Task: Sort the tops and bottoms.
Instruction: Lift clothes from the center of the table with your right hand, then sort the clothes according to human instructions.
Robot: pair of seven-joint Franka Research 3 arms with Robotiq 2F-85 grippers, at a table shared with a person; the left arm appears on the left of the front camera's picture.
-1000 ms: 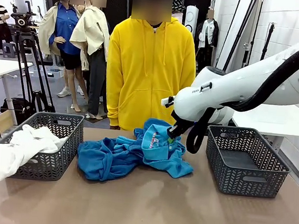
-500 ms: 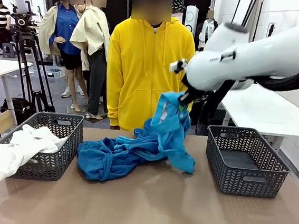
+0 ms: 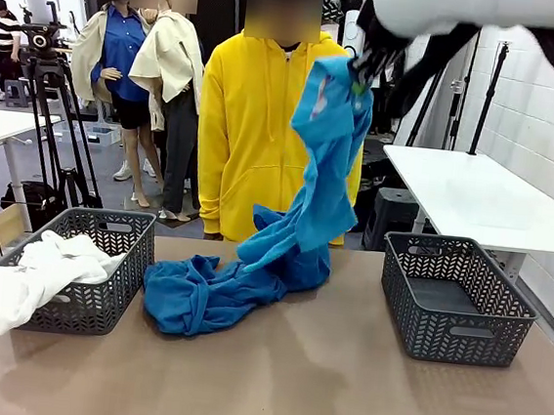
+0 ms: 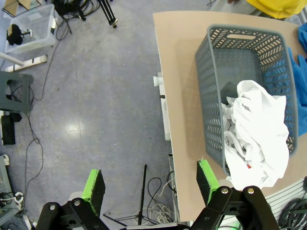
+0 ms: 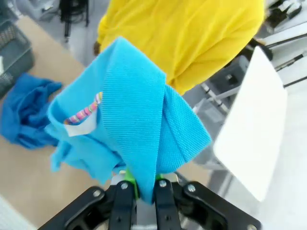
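Front view: my right end effector (image 3: 362,71), raised high, pinches the light-blue garment (image 3: 325,163). Its tail lies on the surface (image 3: 340,371) against the dark-blue garment (image 3: 190,297), so I should lift clear before swinging.

Left wrist view: my left end effector (image 4: 149,184) hangs spread near the left basket (image 4: 211,96).

Right wrist view: the jaws press together on a folded edge, so the grip must stay firm.

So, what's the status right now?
Right claw shut on light blue garment, held high, tail on table. Left claw open, near left basket. Darker blue garment bunched against the tail.
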